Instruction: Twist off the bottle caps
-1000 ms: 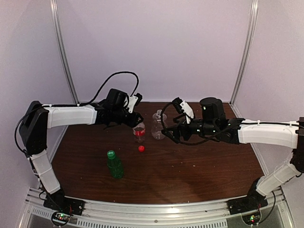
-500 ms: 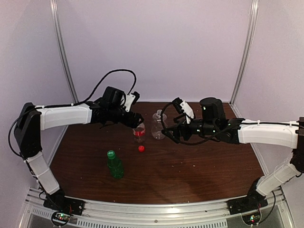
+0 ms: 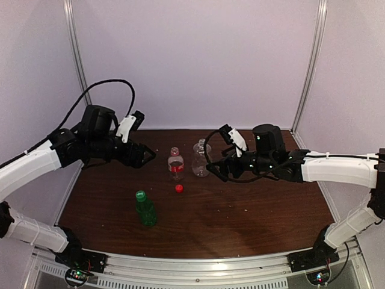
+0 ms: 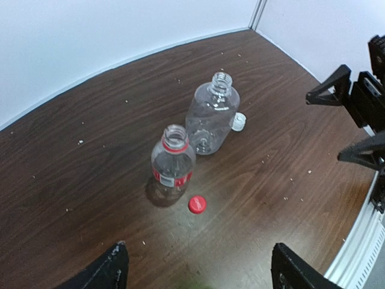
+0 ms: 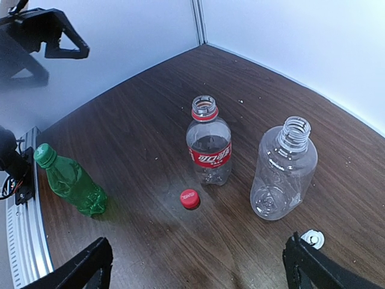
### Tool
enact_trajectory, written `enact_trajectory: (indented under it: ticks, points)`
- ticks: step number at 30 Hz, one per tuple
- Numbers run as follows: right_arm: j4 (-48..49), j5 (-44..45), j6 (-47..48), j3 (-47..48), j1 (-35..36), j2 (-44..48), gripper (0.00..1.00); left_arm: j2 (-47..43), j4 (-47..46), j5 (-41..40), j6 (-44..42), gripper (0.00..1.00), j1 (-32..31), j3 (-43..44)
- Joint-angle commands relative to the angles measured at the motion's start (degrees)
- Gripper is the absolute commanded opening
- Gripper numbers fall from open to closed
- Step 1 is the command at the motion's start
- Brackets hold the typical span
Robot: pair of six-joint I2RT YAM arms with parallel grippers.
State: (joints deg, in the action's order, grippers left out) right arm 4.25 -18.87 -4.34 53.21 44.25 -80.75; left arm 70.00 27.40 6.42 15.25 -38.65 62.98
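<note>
Green bottle (image 3: 145, 211) stands near-left on the tabletop (image 3: 258, 211), green cap (image 3: 140, 195) on, the only cap not yet off. Red cap (image 3: 178, 188) and white cap (image 5: 312, 238) lie loose. Left tool (image 3: 147, 158) spread, empty, behind the bottle. Right tool (image 3: 216, 171) spread, empty, farther off. Left arm nearer; bottle's axis vertical, so a top-down reach seems apt.

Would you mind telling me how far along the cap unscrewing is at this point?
Two of three look done: the red-label bottle stands open, its red cap on the table beside it, and the wide clear bottle stands open, the white cap by its base. Nothing is in hand: the left gripper and right gripper are open and empty. Left: the green bottle, its green cap on.
</note>
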Motion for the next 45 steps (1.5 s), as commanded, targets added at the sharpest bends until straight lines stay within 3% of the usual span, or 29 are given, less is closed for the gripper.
enact_trajectory:
  ticks: [1, 10, 17, 21, 32, 39, 45]
  points:
    - [0.3, 1.0, -0.8, 1.8, -0.3, 0.2, 1.0, -5.3, 11.9, 1.5, 3.6, 0.83, -3.1, -1.7]
    - [0.8, -1.9, -1.9, 3.1, -0.3, -2.0, 0.98, -6.0, 21.7, -5.2, 9.4, 0.76, -12.5, -2.5]
    - [0.8, -3.0, -2.9, 2.6, -0.3, -1.3, 0.96, -3.6, 22.3, -9.7, 9.9, 0.69, -13.5, -4.5]
    - [0.7, -2.9, -3.1, 2.1, -0.4, -0.6, 0.95, -1.8, 21.5, -10.2, 9.0, 0.58, -13.5, -4.7]
    - [0.8, -1.8, -2.4, 0.7, -0.3, 0.0, 0.94, 0.4, 20.4, -8.5, 8.1, 0.34, -13.6, -4.4]
    - [1.3, -1.5, -2.6, 0.4, -0.3, 0.9, 0.94, 0.8, 19.0, -2.4, 3.3, 0.18, -13.6, -0.7]
    - [3.0, -12.6, -0.3, -1.1, -0.3, 3.6, 0.94, 2.8, 15.3, 2.9, -2.3, 0.17, -13.5, 5.8]
